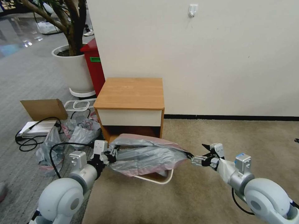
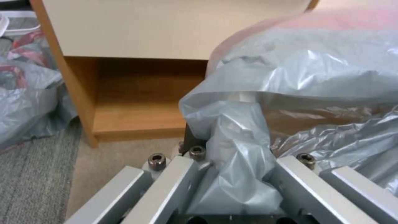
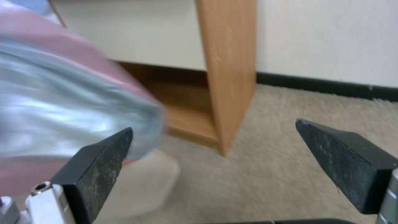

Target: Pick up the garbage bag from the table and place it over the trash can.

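Two end effectors at work, both low in front of the table. Left end effector: pinching a bunched fold of the garbage bag; in the left wrist view the grey film is gathered between its fingers and rises away from them. Right end effector: spread wide, nothing between its black pads; the bag's near edge lies just beside the left-hand pad in the right wrist view, contact cannot be told. Bag location: off the tabletop, in the air above the trash can, extending from the left end effector across to just short of the right one; only part of the can's cream rim shows below it. Pinkish band runs along the bag's upper edge, farther from the left end effector than the grey body. Handling judgement: bag looks very light, limp and crinkly, no stiffness, likely slippery film that bunches and slides out of a shallow pinch. Best hold is probably at the rim band, gathered in a fold, one point per side so the mouth can be stretched over the rolled rim. Risk: film tearing or snagging if pulled taut.
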